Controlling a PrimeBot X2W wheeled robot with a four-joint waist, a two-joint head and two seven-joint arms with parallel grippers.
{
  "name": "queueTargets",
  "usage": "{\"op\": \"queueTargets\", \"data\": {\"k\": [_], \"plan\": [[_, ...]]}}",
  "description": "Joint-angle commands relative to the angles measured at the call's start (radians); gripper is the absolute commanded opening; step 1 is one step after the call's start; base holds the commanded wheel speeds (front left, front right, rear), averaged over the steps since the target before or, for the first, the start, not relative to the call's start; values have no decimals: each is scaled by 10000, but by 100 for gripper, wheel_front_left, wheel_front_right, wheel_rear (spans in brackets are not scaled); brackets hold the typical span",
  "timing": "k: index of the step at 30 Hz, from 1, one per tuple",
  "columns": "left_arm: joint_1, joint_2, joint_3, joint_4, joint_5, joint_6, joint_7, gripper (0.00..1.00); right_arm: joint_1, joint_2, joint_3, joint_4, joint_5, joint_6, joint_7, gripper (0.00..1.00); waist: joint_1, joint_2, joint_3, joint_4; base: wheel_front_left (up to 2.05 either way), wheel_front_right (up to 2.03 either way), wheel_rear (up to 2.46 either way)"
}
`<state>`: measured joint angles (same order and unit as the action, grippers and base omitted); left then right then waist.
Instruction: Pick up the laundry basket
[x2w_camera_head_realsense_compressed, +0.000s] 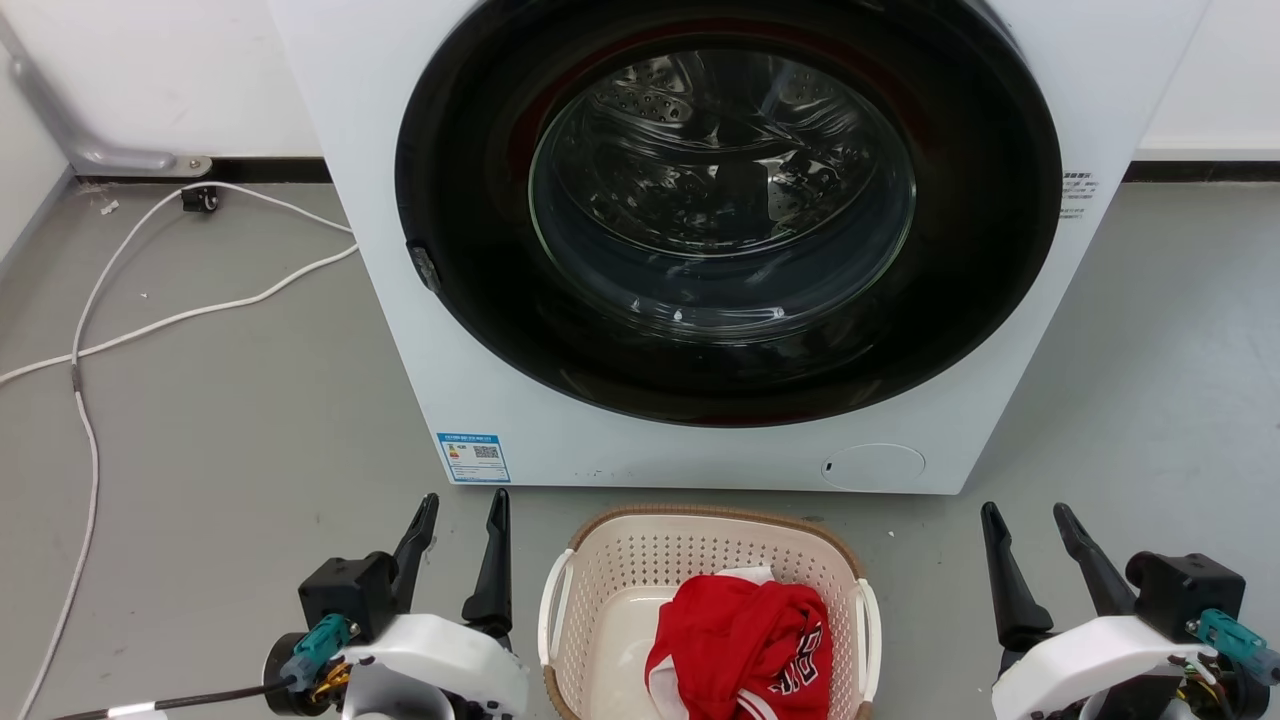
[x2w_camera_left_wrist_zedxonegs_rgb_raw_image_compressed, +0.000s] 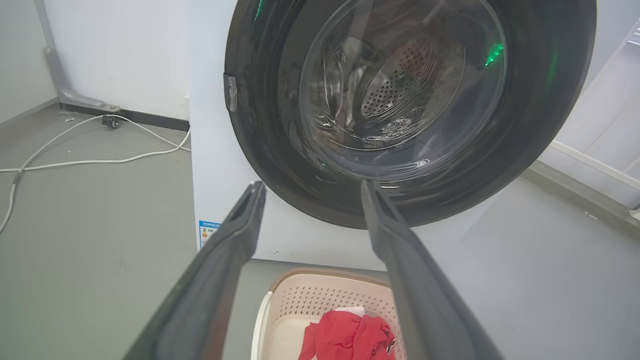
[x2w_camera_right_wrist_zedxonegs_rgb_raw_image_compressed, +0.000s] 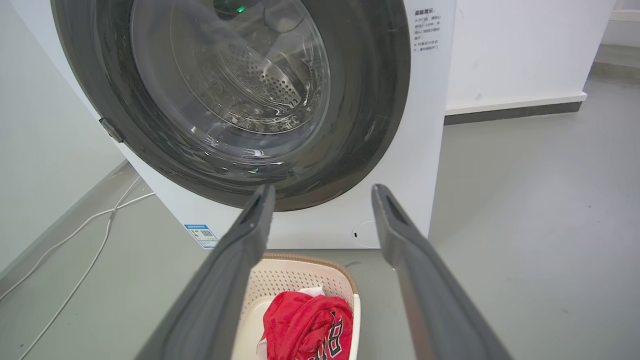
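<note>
The laundry basket (x2w_camera_head_realsense_compressed: 640, 570) is cream perforated plastic with a brown woven-look rim and white side handles. It stands on the floor in front of the washer, at the bottom centre of the head view, holding a red garment (x2w_camera_head_realsense_compressed: 745, 640). My left gripper (x2w_camera_head_realsense_compressed: 465, 500) hangs open to the basket's left, apart from it. My right gripper (x2w_camera_head_realsense_compressed: 1027, 510) hangs open to its right, also apart. In the left wrist view the basket (x2w_camera_left_wrist_zedxonegs_rgb_raw_image_compressed: 300, 300) lies low between my fingers; in the right wrist view the laundry basket (x2w_camera_right_wrist_zedxonegs_rgb_raw_image_compressed: 295, 277) sits likewise.
A white front-loading washer (x2w_camera_head_realsense_compressed: 380, 150) with its dark round door shut stands right behind the basket. White cables (x2w_camera_head_realsense_compressed: 150, 320) trail across the grey floor at the left. A wall with a dark baseboard (x2w_camera_head_realsense_compressed: 1200, 170) runs behind.
</note>
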<state>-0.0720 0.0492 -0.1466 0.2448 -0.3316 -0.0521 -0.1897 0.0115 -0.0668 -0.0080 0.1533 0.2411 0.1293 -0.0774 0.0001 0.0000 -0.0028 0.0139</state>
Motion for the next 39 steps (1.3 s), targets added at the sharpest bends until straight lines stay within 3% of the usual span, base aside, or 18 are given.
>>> {"op": "queueTargets", "data": {"k": [1,24,39], "plan": [[-176,38,-25,-28,216,53,-112,100,50,12,20,-115,-237,17,-47,100,-1,0,2,-4,0,0,0],[-126,32,-233,167,1896,300,-559,100,460,149,-41,-313,-1736,11,-406,100,-1,0,0,-13,0,0,0],[-88,25,-247,187,2397,353,-782,100,523,172,-76,-318,-1660,13,-712,100,-1,0,-25,-19,0,0,0]]}}
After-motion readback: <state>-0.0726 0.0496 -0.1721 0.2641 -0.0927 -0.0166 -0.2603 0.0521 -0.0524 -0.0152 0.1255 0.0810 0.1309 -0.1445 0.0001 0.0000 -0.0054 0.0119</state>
